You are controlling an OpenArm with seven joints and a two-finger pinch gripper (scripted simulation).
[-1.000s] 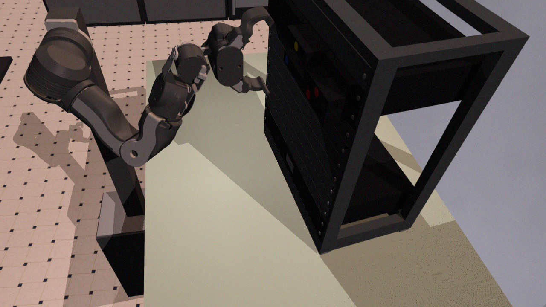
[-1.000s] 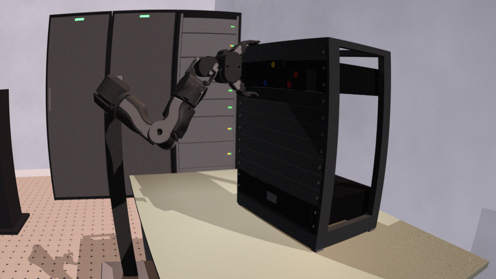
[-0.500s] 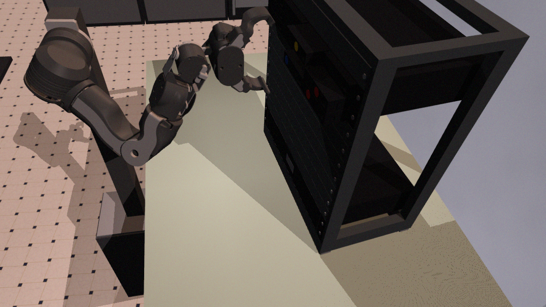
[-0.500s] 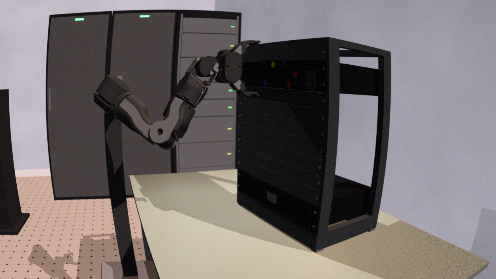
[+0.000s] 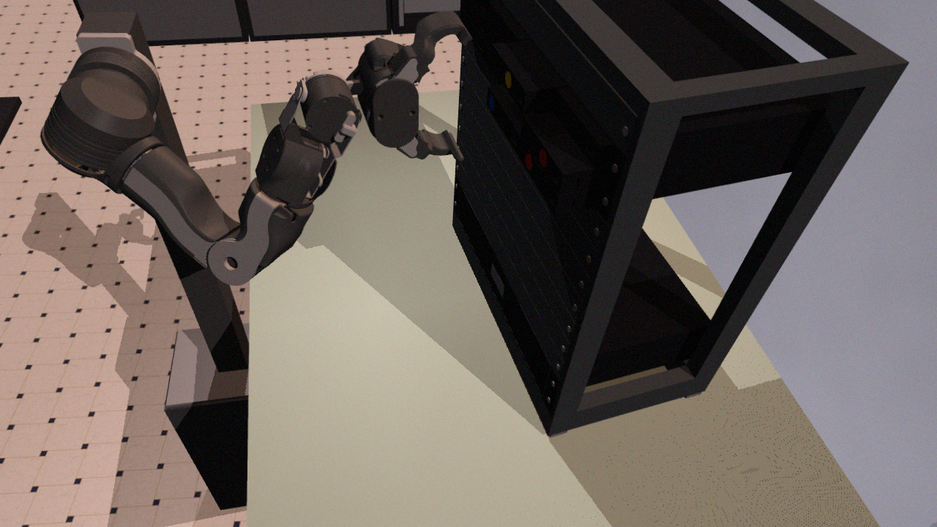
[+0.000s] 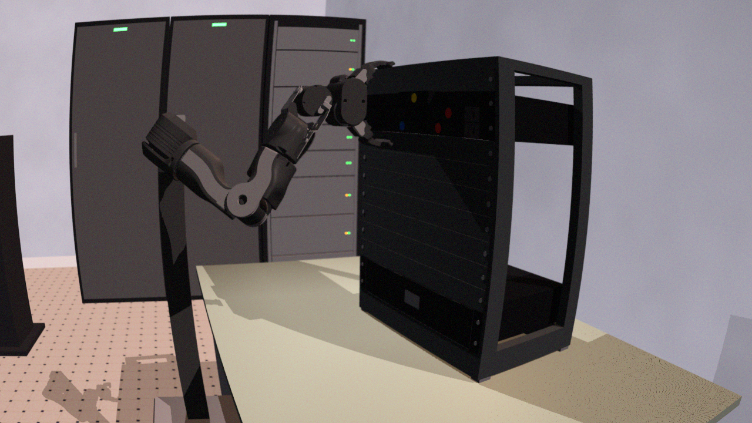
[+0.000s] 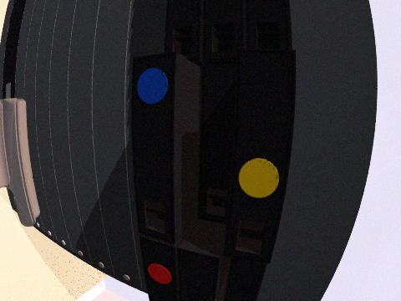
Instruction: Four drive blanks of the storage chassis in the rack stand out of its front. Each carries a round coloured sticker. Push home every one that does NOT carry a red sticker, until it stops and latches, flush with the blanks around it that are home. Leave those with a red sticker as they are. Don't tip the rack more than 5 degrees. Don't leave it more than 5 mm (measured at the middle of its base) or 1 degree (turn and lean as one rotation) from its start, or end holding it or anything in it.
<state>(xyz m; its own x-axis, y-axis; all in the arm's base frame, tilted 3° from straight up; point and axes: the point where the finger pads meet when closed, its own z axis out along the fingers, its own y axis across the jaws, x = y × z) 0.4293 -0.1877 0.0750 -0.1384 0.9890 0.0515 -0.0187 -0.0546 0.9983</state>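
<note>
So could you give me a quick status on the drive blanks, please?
Gripper open, empty, at the chassis front. Blue-sticker blank and yellow-sticker blank not yet home. Nothing blocking them.

Up close, the black rack front [image 7: 73, 89] shows blanks with round blue [image 7: 152, 85], yellow [image 7: 259, 177] and red stickers [image 7: 159, 273].
</note>
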